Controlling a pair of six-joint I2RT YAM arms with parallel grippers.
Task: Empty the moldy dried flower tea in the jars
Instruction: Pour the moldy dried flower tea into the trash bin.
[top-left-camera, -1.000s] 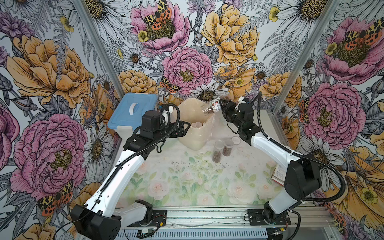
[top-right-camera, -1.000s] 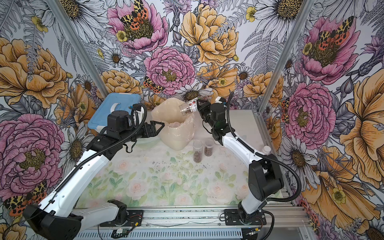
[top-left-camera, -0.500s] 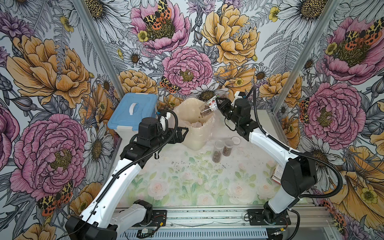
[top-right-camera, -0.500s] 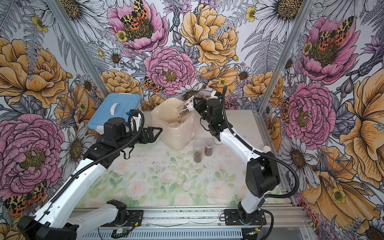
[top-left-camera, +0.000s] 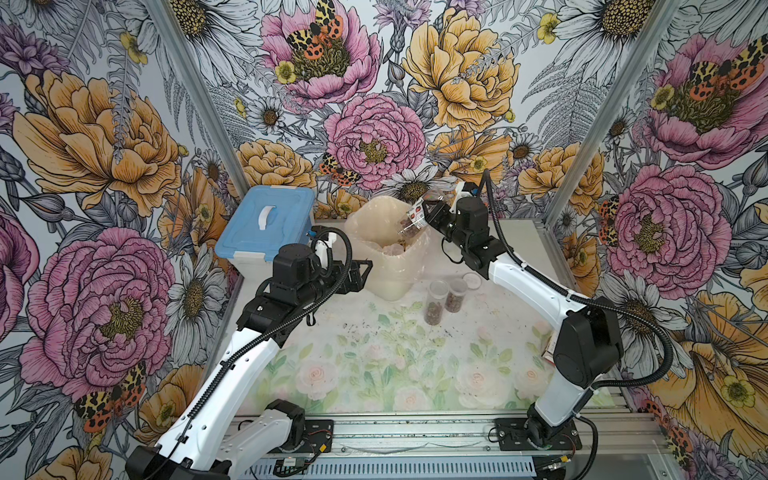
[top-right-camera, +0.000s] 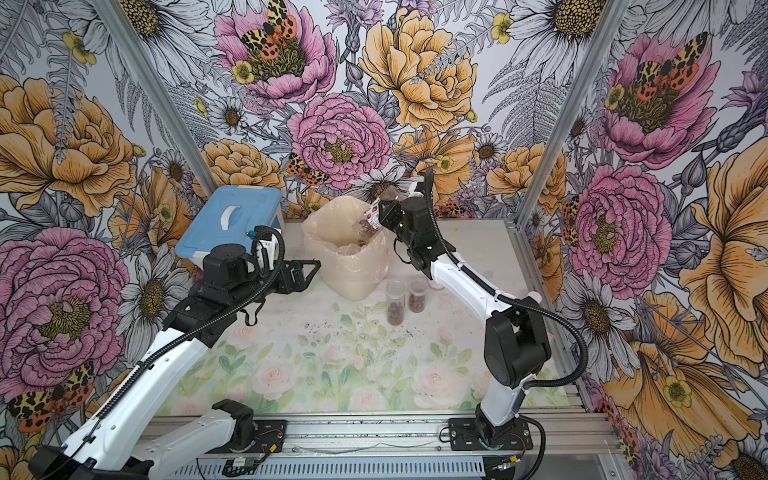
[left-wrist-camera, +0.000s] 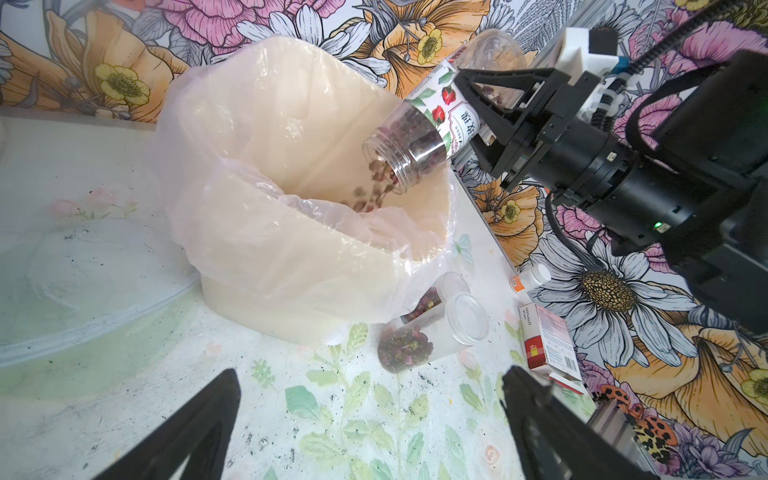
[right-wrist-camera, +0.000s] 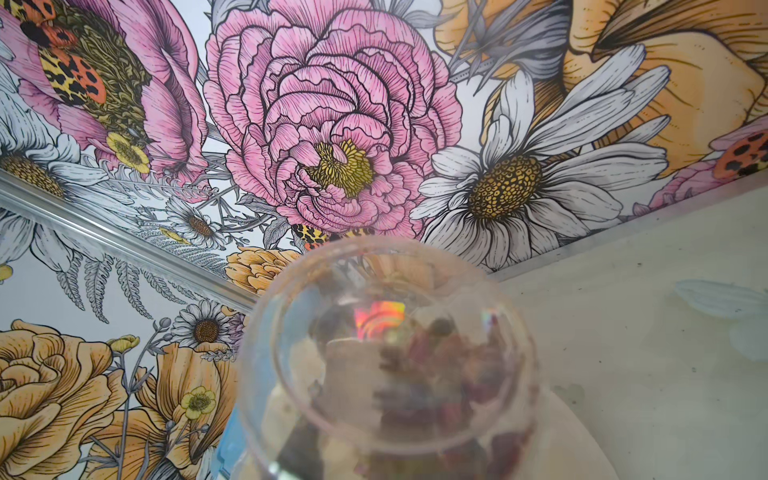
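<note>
Pouring: right fingers (left-wrist-camera: 507, 75) are clamped across the labelled jar (left-wrist-camera: 419, 137) at its label band. The mouth tips downward beyond the fingertips and the base is raised behind them.
Reason for tilt: judged steep enough for the loose tea (left-wrist-camera: 380, 178) to slide out under its own weight. Buds are at the mouth and dropping.
Reason for position: the mouth hangs over the lined bin (left-wrist-camera: 291, 249), below the right fingers, so the spill lands inside the liner.
Tea left: dark buds sit in the neck, so the jar is not yet empty by my reading.
Left fingers (left-wrist-camera: 199, 428): wide apart and holding nothing. They are aimed at the bin wall, near it but clear, probably parked out of the pour.
Two other jars (top-left-camera: 436, 305): upright on the table (top-left-camera: 374, 374), ahead of the left fingers and just beside the bin. Tea fills their lower part, and they look to be waiting their turn.
Risk: buds bouncing off the liner rim.
</note>
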